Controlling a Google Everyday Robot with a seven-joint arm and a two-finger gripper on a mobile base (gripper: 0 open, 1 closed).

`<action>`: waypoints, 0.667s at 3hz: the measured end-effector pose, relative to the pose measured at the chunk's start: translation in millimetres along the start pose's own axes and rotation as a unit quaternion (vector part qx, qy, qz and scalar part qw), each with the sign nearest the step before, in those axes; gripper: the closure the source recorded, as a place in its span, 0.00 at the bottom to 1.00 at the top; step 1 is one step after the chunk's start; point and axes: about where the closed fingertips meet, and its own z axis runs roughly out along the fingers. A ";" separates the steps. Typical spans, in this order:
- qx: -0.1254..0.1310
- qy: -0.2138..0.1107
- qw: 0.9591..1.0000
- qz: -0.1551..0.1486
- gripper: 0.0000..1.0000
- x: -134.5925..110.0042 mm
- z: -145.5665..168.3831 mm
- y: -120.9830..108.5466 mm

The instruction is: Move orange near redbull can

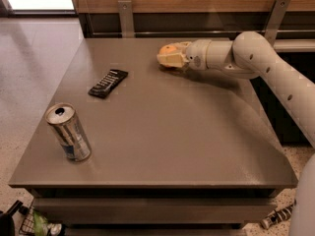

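Observation:
The orange (168, 49) sits at the far middle of the table, between the cream fingers of my gripper (172, 54). The near finger (171, 60) covers the orange's lower half, and the gripper looks shut on the orange at table level. The white arm reaches in from the right. The redbull can (68, 133), silver with blue patches low on its side, stands upright near the front left corner, far from the orange and the gripper.
A flat black remote-like bar (108, 82) lies on the grey table (162, 141) left of centre, between the orange and the can. A wooden wall with metal brackets (126, 14) runs behind the table. The floor drops away at the left and front edges.

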 end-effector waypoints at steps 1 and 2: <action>-0.002 0.000 1.000 0.000 1.00 0.0 2.3 1.5; -0.002 0.000 1.000 0.000 1.00 0.0 2.4 1.6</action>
